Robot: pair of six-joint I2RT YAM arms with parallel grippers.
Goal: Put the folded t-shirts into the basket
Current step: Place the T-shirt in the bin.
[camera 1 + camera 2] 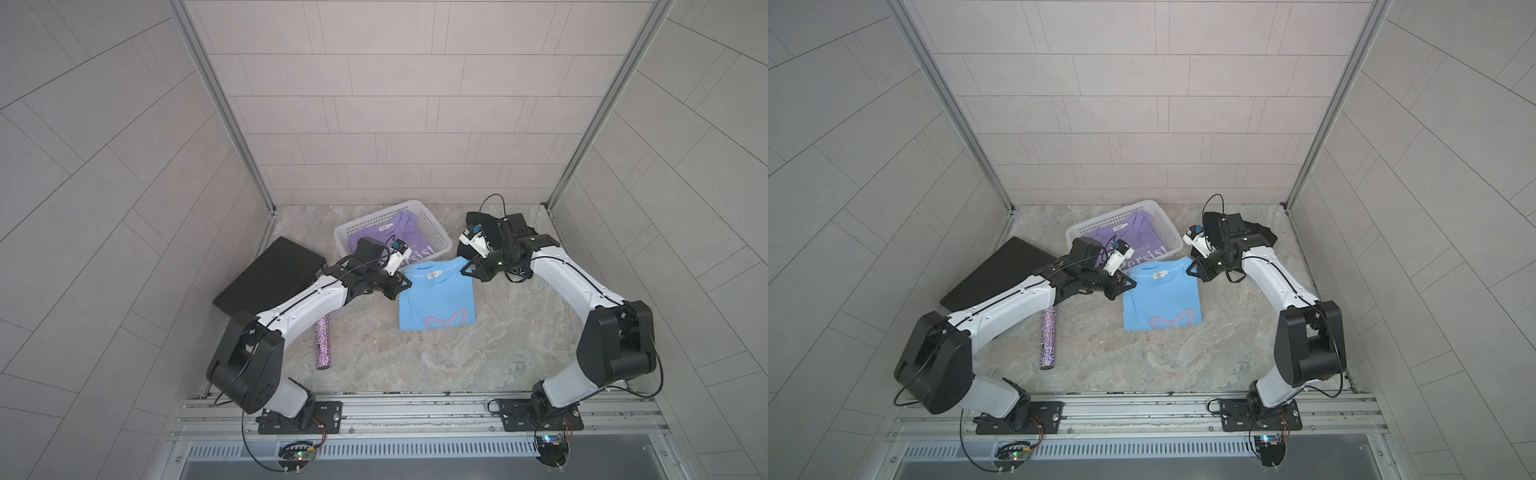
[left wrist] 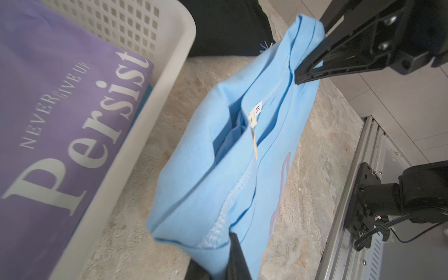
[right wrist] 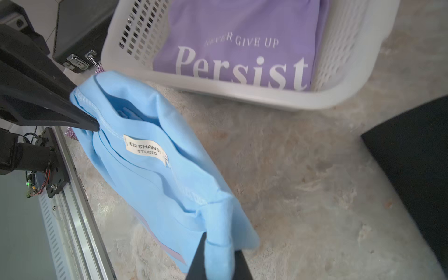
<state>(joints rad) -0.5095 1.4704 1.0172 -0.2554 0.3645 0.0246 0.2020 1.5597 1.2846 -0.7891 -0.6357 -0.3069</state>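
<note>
Pinching both collar corners of the light blue t-shirt (image 1: 436, 297), the left jaws and right jaws hold it mid-way across the desk (image 1: 457, 365), beside the basket (image 1: 434, 228). Long axis: collar toward the basket, hem toward the desk's near edge. Only the left wrist view shows a teal t-shirt (image 2: 145, 97) under the lilac t-shirt (image 2: 60, 97).

Both arms are bending at the elbow, forearms angling in toward each other from their bases. The left arm (image 1: 299, 305) is stretching forward and to its own right, wrist lying low. The left gripper (image 1: 408, 283) is pinching one collar-end corner of the light blue t-shirt (image 1: 436, 299), jaws closed tight on the cloth. The right arm (image 1: 569, 286) is leaning inward from the opposite side. The right gripper (image 1: 462, 270) is clamping the other corner, fingertips pointing toward its partner.
</note>
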